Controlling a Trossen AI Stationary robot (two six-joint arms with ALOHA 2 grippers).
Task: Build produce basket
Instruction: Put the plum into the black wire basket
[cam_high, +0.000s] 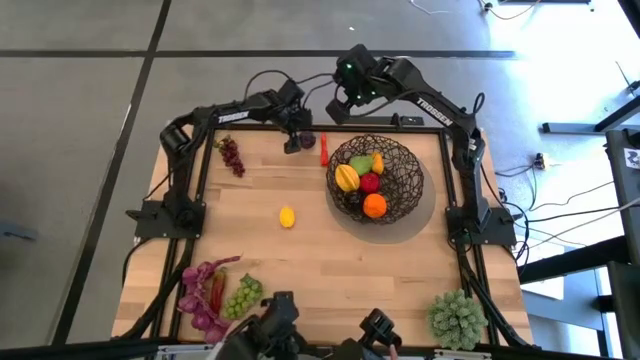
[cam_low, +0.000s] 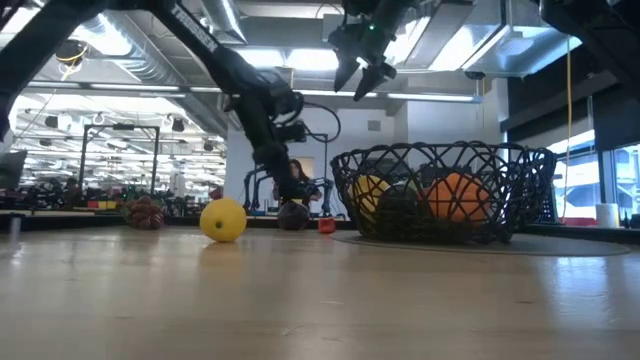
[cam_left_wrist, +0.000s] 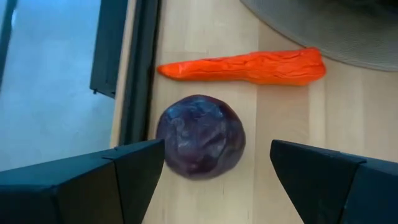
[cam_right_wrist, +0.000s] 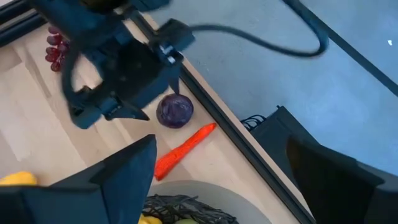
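Fingers of the left gripper (cam_left_wrist: 214, 177) spread around a round dark purple cabbage (cam_left_wrist: 200, 136); right gripper (cam_low: 364, 77) fingers spread high over the table's back edge, behind the dark wire basket (cam_high: 400, 178).

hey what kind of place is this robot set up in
Probably a robotics lab or workshop in a large open industrial hall: the wooden table sits in a metal frame on bare concrete floor, and exposed ceiling ducts and workbenches fill the background.

Dark open-weave basket (cam_high: 403, 172); orange-red carrot (cam_left_wrist: 245, 66); purple round fruit (cam_left_wrist: 200, 136) (mottled); yellow lemon (cam_high: 287, 217)
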